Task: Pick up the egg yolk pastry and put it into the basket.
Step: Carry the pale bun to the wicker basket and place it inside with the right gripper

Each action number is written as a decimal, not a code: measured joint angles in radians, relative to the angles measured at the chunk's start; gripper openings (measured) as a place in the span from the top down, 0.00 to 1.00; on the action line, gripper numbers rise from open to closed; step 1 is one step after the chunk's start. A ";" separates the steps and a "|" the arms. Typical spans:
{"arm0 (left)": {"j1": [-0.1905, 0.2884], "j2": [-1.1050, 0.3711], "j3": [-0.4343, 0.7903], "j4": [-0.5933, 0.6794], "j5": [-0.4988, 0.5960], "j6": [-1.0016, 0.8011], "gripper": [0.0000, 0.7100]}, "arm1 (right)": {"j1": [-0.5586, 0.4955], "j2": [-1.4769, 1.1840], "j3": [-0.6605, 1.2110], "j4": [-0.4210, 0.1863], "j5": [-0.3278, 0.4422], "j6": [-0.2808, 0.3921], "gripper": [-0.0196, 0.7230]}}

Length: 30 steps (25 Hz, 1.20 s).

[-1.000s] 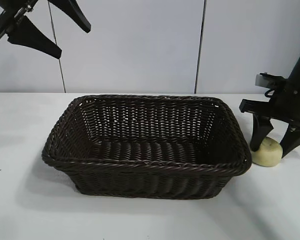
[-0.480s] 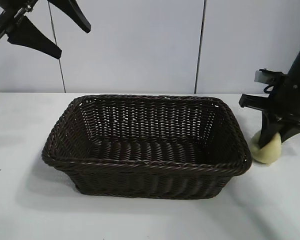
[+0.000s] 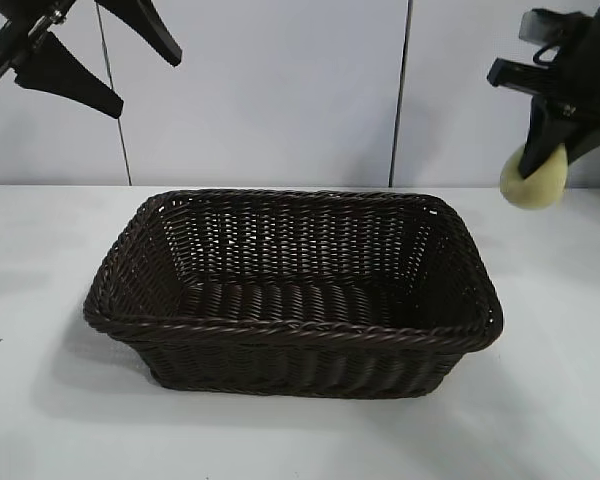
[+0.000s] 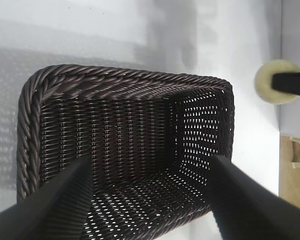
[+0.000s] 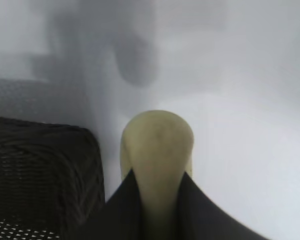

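Gripping the egg yolk pastry [image 3: 532, 178] between its two dark fingers, the right gripper [image 3: 552, 150] hangs in the air at the right side of the scene, above the table [image 3: 300, 440] and off to the right of the basket [image 3: 292, 295]. Its jaws are drawn in narrow and clamped on the pastry's two sides. In the right wrist view the pale dome [image 5: 157, 150] pokes out past the fingertips [image 5: 122, 210], tilted on edge rather than lying flat. The pastry is clear of the tabletop and touches only the fingers. It is outside the basket, higher than the rim and beyond the basket's right end.

The left gripper [image 3: 98, 62] sits at the upper left of the exterior view, well apart from the basket and above it. Its jaws stand wide apart and hold nothing. In the left wrist view its two fingers [image 4: 50, 205] frame the basket's inside from above, and the pastry [image 4: 276, 81] shows beyond the basket's far end with one dark finger of the other gripper across it.

Counting what is there: one pastry, one basket, two grippers. The basket is dark woven wicker with a braided rim and sloped sides, resting flat on the white table, with nothing inside it.
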 joint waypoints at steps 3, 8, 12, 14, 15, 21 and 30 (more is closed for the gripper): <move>0.000 0.000 0.000 0.000 0.000 0.000 0.32 | 0.000 -0.009 -0.020 0.011 0.027 0.000 0.84; 0.000 0.000 0.000 0.000 0.001 0.000 0.32 | 0.000 -0.009 -0.022 0.050 0.037 0.000 0.84; 0.000 0.000 0.000 0.000 0.001 0.000 0.32 | 0.000 -0.009 -0.022 0.130 0.038 -0.026 0.84; 0.000 0.000 0.000 0.000 0.001 0.000 0.32 | 0.000 -0.009 -0.022 0.179 0.039 -0.045 0.84; 0.000 0.000 0.000 0.000 0.001 0.000 0.32 | 0.003 -0.009 -0.022 0.191 0.039 -0.050 0.84; 0.000 0.000 0.000 0.000 0.001 0.000 0.32 | 0.082 -0.009 -0.022 0.201 0.056 -0.076 0.84; 0.000 0.000 0.000 0.000 0.003 0.000 0.32 | 0.272 -0.009 -0.022 0.204 0.052 -0.080 0.84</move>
